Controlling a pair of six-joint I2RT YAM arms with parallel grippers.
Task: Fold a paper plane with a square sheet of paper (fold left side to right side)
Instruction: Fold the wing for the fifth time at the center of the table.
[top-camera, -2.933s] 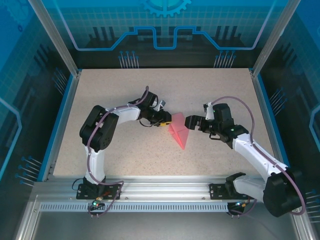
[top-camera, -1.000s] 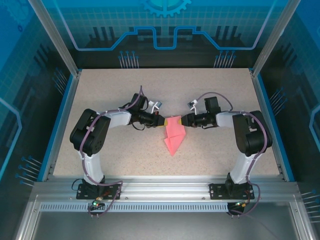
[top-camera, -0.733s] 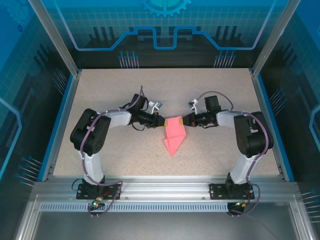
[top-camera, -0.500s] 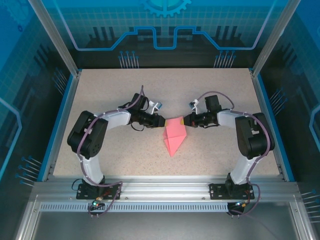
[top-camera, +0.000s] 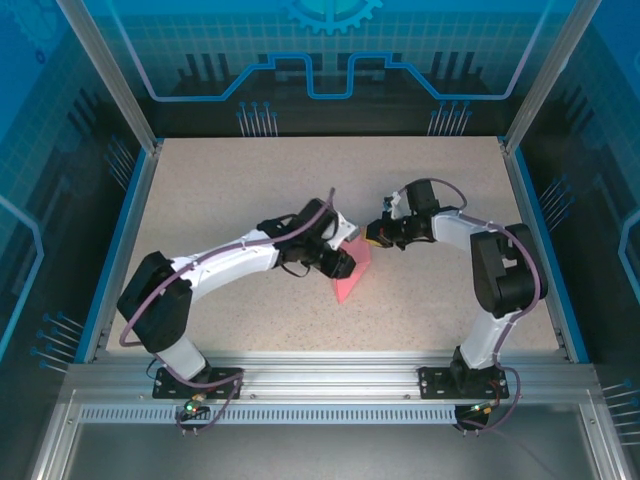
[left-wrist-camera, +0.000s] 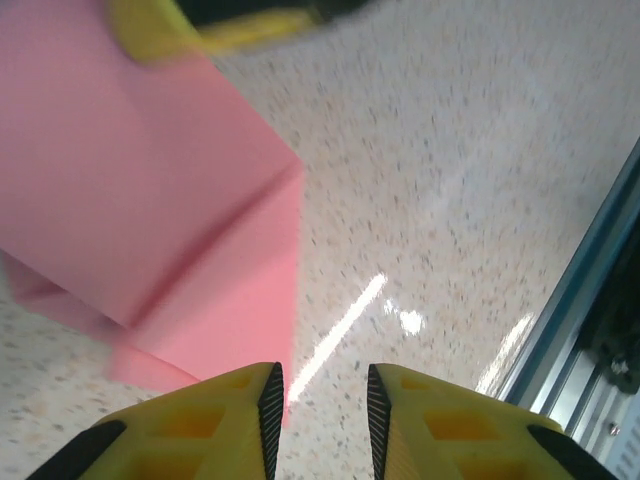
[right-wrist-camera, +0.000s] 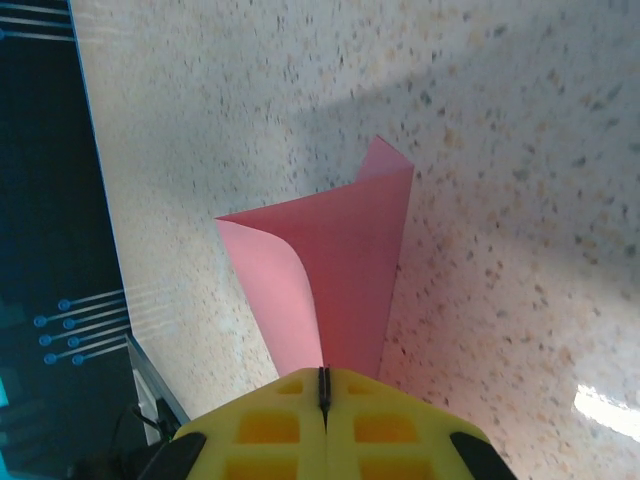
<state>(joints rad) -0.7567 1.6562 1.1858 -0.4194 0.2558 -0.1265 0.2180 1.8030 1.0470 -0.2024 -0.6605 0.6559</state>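
Nearest the bases, we found the left arm reaching across the table (top-camera: 250, 190) toward its middle. The left gripper (top-camera: 343, 263) hovered low at the near-left edge of the pink paper (top-camera: 353, 272). On the left wrist view its fingers (left-wrist-camera: 225, 420) stood slightly apart with bare table showing in the gap, and the paper (left-wrist-camera: 150, 200) lay just beside one finger, not between them.

The paper sat mid-table, already folded to a pointed shape with its tip toward the bases. One layer curled loose and was not pressed flat (right-wrist-camera: 345, 250).

Beyond it, the right gripper (top-camera: 376, 236) pinched the paper's far-right corner. Its fingers (right-wrist-camera: 280, 420) were pressed together on the sheet.

We judged the step to be carrying the left side over to the right and creasing it. We recommended holding the right pinch firm as an anchor and taking the loose layer low and squarely. Edges should be matched before pressing, then the crease stroked from tip to wide end. Thin paper would likely drag or buckle under a sideways push.
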